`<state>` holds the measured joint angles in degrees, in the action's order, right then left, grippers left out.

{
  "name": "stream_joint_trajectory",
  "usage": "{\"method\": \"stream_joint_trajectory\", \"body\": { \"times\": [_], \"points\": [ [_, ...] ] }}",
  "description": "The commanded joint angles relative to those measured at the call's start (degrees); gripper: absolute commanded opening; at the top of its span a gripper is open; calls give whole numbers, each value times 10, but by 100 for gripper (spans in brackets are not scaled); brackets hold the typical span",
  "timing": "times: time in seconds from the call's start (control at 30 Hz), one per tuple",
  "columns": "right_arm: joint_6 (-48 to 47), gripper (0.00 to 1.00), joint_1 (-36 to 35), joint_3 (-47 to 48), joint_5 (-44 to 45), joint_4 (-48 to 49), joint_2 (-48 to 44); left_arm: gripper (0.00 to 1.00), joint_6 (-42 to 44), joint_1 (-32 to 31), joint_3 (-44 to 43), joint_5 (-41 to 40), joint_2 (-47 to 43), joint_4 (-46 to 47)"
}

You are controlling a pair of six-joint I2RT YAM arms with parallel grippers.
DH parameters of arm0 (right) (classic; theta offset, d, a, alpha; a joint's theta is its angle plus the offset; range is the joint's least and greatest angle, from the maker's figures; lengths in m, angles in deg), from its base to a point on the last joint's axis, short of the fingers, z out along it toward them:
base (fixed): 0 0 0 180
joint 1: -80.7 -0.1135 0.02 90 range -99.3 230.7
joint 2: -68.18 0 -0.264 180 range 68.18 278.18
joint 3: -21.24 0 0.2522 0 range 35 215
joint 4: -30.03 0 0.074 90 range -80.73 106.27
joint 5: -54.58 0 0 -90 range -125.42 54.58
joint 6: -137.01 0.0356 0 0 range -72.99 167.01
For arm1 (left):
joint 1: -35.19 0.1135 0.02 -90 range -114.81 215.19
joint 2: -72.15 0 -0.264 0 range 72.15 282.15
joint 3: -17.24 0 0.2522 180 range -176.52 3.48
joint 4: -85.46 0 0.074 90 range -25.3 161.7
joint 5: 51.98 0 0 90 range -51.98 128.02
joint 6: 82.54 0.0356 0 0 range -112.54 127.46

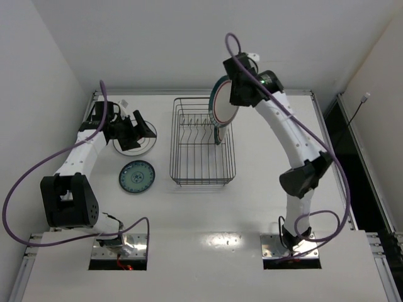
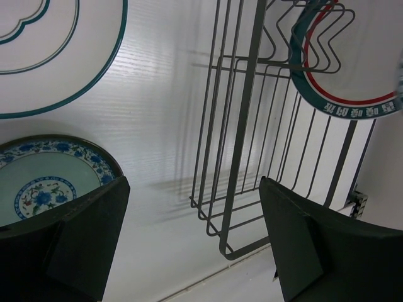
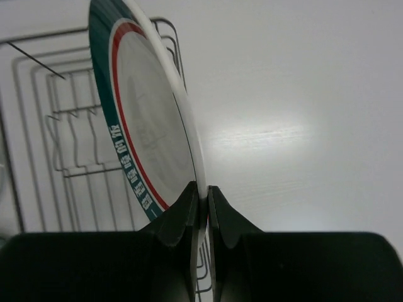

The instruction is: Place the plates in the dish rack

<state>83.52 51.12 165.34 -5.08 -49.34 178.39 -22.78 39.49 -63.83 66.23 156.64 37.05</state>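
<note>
Plate (image 3: 148, 141) with teal-and-red rim, upright, pinched in my right claw (image 3: 201, 194) over the dish rack (image 1: 202, 182), perhaps touching it; my left claw (image 1: 138, 128) hangs released.

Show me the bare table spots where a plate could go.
Free: between the rack and the right arm, and the near strip before the rack. Crowded: left of the rack, where the teal plate and pale plate lie.
</note>
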Motion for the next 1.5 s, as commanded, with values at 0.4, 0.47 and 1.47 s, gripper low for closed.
{"method": "stream_joint_trajectory", "body": {
  "times": [0.4, 0.47, 1.47],
  "points": [
    [-21, 0, -61, 84, 188, -42, 118, 82, 6, 7, 2, 4, -23, -15],
    [-35, 0, -61, 84, 194, -29, 124, 82, 6, 7, 2, 4, -23, -15],
    [-163, 0, -141, 62, 327, 68, 192, 82, 11, 7, 2, 4, -23, -20]
  ]
}}
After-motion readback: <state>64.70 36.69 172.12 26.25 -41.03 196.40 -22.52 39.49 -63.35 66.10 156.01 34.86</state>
